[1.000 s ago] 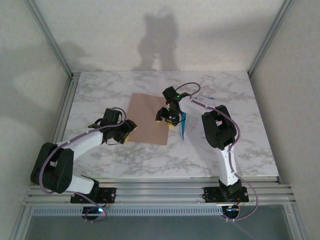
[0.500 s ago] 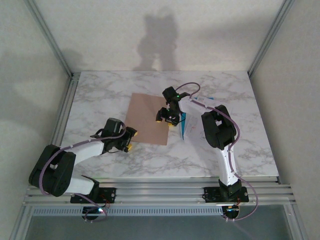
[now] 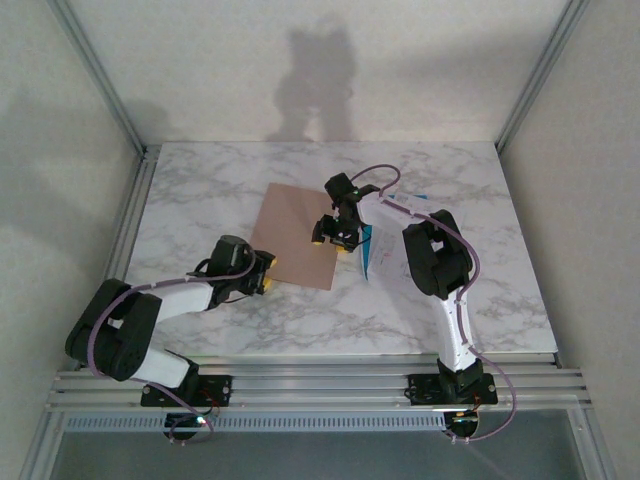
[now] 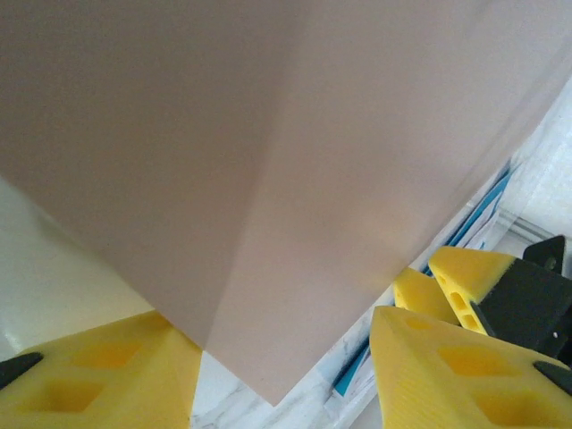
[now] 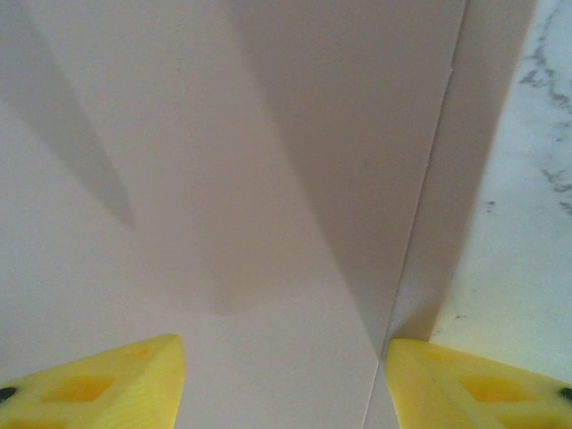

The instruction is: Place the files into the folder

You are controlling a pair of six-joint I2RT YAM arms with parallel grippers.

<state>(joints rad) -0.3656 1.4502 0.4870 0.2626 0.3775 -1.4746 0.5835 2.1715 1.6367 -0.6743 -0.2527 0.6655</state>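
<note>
1. Jaws of the left gripper (image 3: 262,275) stand apart around the near corner of the folder (image 3: 295,235), clamping nothing I can make out; the right gripper (image 3: 335,235) hovers open over its right edge.
2. Folder looks shut on the marble table (image 3: 200,190); the files (image 3: 377,255) lie just beside it, none inside yet; the whole job is left.
3. Writing: none legible.

White-marbled table (image 3: 480,290) within plain pale walls (image 3: 420,60)

Overhead view; wrist close-ups on folder (image 4: 268,179)
</note>
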